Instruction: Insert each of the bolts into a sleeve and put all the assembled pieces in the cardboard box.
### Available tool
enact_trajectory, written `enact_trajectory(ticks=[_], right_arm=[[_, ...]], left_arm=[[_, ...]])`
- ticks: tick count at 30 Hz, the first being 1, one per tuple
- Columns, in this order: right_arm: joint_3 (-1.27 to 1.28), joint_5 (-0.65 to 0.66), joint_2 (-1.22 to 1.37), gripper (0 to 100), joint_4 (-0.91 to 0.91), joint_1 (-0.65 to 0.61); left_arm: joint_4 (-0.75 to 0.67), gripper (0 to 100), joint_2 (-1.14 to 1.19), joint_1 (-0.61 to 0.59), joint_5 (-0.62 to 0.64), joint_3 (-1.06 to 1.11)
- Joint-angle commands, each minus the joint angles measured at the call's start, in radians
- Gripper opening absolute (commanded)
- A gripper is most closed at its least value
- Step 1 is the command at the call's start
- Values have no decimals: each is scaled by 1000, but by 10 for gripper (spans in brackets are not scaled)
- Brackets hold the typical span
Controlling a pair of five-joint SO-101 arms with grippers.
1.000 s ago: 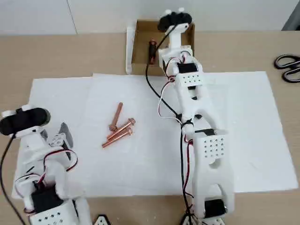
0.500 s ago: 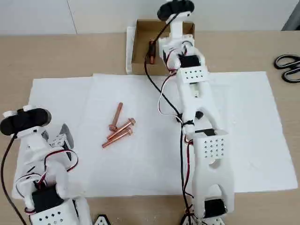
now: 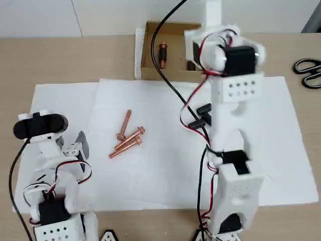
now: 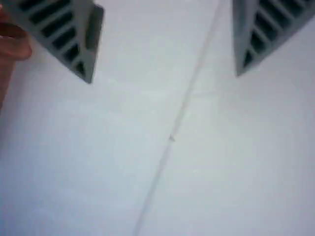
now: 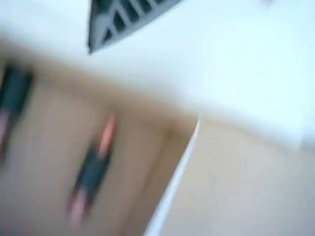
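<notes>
Three loose bolts (image 3: 129, 138) are lying in a little bunch on the white sheet (image 3: 150, 175). They're out ahead of the left pincer (image 4: 162, 73) and a bit off to one side, not touching it. That pincer is spread wide with nothing in it, and it sits low over the sheet with a seam (image 4: 177, 123) running under the gap.

The cardboard box (image 3: 165, 24) is well away from the left pincer, on the far side of the bolts. It's right below the right pincer (image 5: 129, 17). Two assembled pieces (image 5: 91, 169) are lying flat on the box floor, a little apart from each other. The wrist picture is too smeared to make out much more.

I honestly can't tell if the right pincer is open or closed. The right arm (image 3: 230, 85) is up high over the near edge of the box. A pair of scissors (image 3: 307, 66) lies on the bare desk (image 3: 65, 55), well off to the outer side of that arm.
</notes>
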Motion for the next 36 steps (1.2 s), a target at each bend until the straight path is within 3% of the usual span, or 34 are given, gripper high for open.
enact_trajectory(ticks=[1, 17, 24, 27, 32, 36], right_arm=[[6, 12, -124, 155, 96, 12], [973, 8, -746, 156, 71, 12], [1382, 14, -751, 157, -318, 56], [1389, 138, -739, 157, -407, 97], [1392, 419, -641, 157, -397, 81], [1389, 477, -530, 155, -423, 82]], left_arm=[[5, 180, -8, 8, -8, -7], [5, 180, -8, 9, -8, -5], [5, 180, -8, 9, -8, -5], [5, 180, -9, 9, -8, 5], [2, 180, -12, 8, -8, 13], [2, 180, -12, 8, -8, 15]])
